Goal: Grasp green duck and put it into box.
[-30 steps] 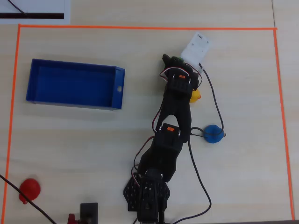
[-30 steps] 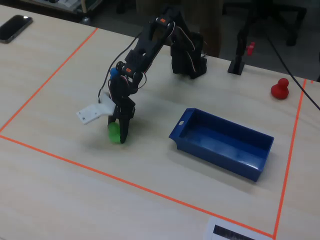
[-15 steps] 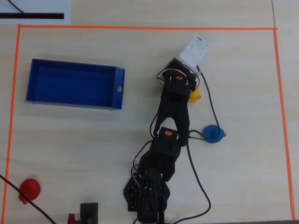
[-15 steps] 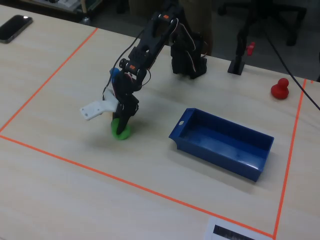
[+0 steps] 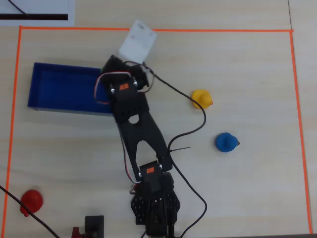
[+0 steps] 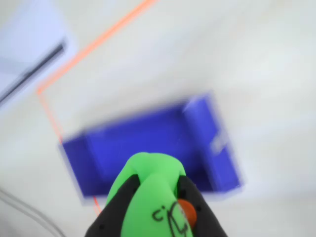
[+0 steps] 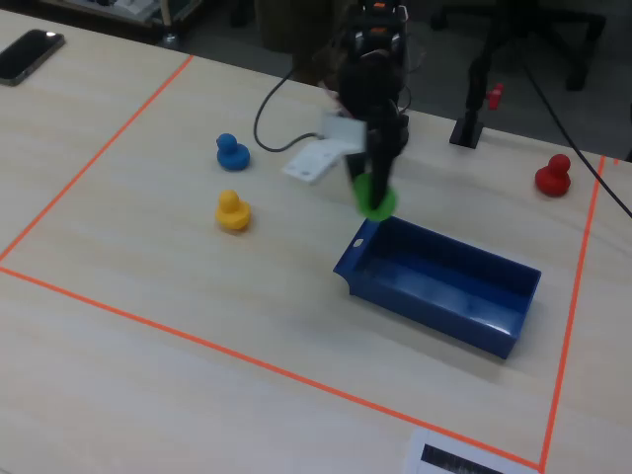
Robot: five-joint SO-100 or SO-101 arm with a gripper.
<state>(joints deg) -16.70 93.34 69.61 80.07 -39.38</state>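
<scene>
The green duck (image 6: 153,197) is held between my black fingers; its orange beak shows at the lower right in the wrist view. My gripper (image 6: 154,195) is shut on it. In the fixed view the green duck (image 7: 376,200) hangs in the gripper (image 7: 375,197) just above the far-left corner of the blue box (image 7: 444,286). The box (image 6: 148,143) lies below and ahead of the duck in the wrist view. In the overhead view the arm covers the duck; the box (image 5: 64,88) lies at the left, its right end under the arm.
A yellow duck (image 5: 201,98), a blue duck (image 5: 226,142) and a red duck (image 5: 31,201) stand on the table. Orange tape (image 5: 148,29) marks the work area. The arm's base (image 5: 153,208) and cables are at the bottom. A phone (image 7: 30,51) lies outside the tape.
</scene>
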